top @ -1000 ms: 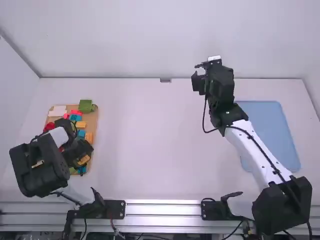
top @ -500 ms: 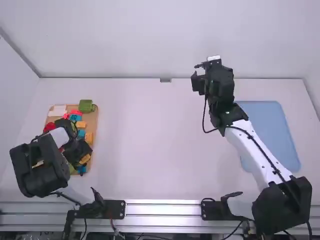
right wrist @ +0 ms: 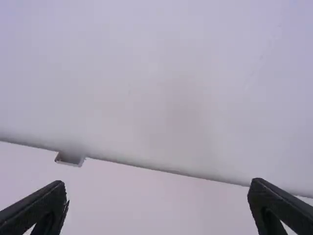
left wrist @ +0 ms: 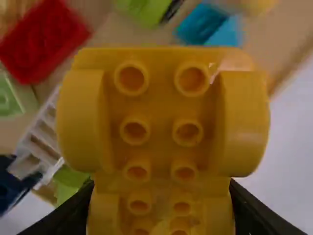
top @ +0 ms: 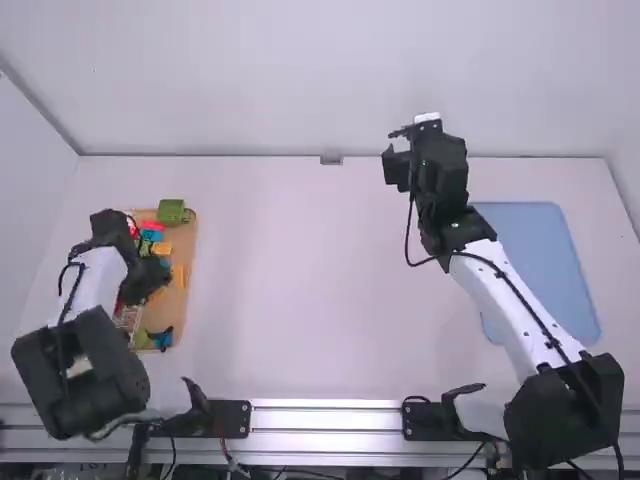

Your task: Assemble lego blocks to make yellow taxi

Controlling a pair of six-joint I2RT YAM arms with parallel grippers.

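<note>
Over the wooden tray (top: 180, 322) of loose blocks at the left, my left gripper (top: 148, 282) hangs above its middle. In the left wrist view the same gripper (left wrist: 162, 208) is shut on a yellow wheeled base (left wrist: 161, 110), whose underside with hollow tubes faces the camera. Behind it lie a red block (left wrist: 41, 41) and a blue block (left wrist: 200, 22). High over the far right half of the table is my right gripper (top: 398, 150). The right gripper (right wrist: 159, 200) is open in its wrist view, with nothing between its fingers.
A green block (top: 171, 211) sits at the tray's far right corner, with an orange block (top: 162, 248) nearer. A flat blue tray (top: 540, 265) lies at the right, partly under the right arm. The back wall borders the table's far edge.
The left gripper has moved up and slightly away from the camera over the tray, uncovering blocks at the tray's near end. The right arm has kept still.
</note>
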